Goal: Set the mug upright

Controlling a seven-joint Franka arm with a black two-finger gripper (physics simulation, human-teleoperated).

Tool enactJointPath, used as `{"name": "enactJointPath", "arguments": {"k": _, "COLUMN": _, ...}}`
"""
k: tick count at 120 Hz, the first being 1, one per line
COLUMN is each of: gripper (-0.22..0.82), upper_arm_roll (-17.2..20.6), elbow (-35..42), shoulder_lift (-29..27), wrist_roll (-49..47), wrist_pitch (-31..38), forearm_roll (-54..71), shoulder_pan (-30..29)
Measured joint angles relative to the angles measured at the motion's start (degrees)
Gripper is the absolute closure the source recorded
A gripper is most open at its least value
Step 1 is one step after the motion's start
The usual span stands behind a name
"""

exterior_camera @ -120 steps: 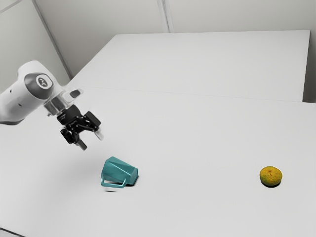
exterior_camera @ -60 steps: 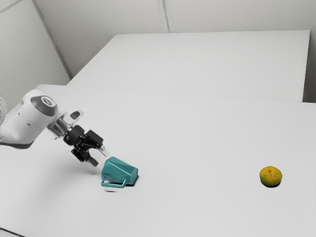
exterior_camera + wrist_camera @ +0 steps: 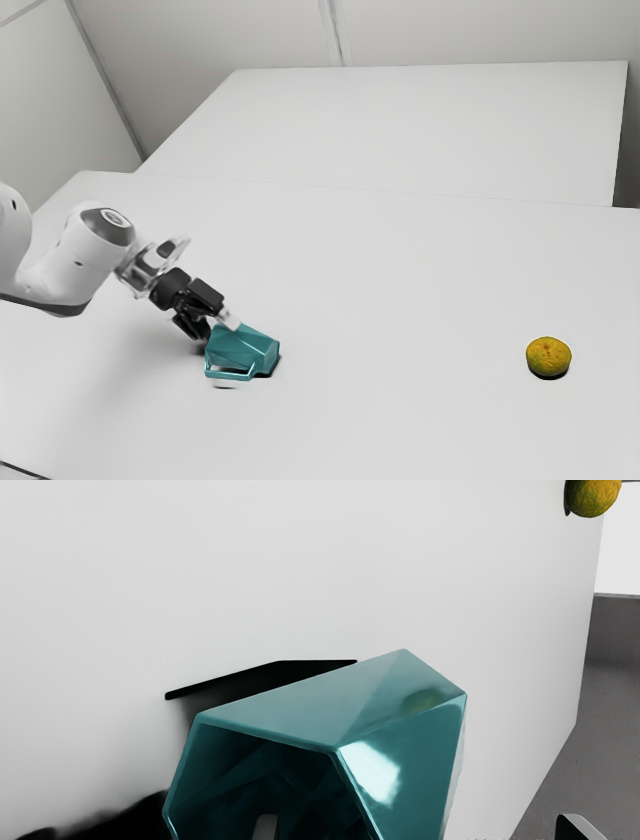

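The teal mug (image 3: 245,347) lay on its side on the white table (image 3: 400,280), its mouth toward about nine o'clock in the exterior view and its base toward about three. The handle (image 3: 230,376) ran along the mug's seven o'clock side, with a small dark shadow just beneath it. The gripper (image 3: 217,333) was at the mouth end, at about ten o'clock from the mug's middle, and the arm (image 3: 85,255) reached in from the view's nine o'clock side. At about three o'clock, well apart from the mug, sat a yellow-green fruit (image 3: 548,357).

The exterior view gave the handle; the wrist view gave the mug's dark hollow and the fingers' spacing. There the gripper stood wide open, gripping nothing. One fingertip (image 3: 265,827) appeared against the dark mouth, though how deep it sat I could not tell; the other (image 3: 575,825) stood outside the mug, past its glossy wall. The wrist view also caught a dull yellow-green patch on that wall, a broad black shadow alongside the mug, and grey floor (image 3: 605,690) past the table's edge.
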State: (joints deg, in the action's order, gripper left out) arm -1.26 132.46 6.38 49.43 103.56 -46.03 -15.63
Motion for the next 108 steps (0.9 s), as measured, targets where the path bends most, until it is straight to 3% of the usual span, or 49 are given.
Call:
{"name": "enactJointPath", "arguments": {"k": 32, "gripper": 0.19, "upper_arm_roll": 0.3, "elbow": 0.6, "shoulder_lift": 0.6, "wrist_roll": 4.2, "wrist_pitch": -2.5, "forearm_roll": -1.7, "shoulder_pan": -0.9}}
{"name": "enactJointPath", "arguments": {"k": 74, "gripper": 0.64, "upper_arm_roll": 0.3, "elbow": 0.5, "shoulder_lift": 0.7, "wrist_roll": 7.7, "wrist_pitch": -4.2, "forearm_roll": -1.9, "shoulder_pan": -0.9}}
{"name": "enactJointPath", "arguments": {"k": 108, "gripper": 0.75, "upper_arm_roll": 1.0, "elbow": -0.2, "shoulder_lift": 0.1, "wrist_roll": 9.4, "wrist_pitch": -3.9, "forearm_roll": -1.8, "shoulder_pan": -0.6}}
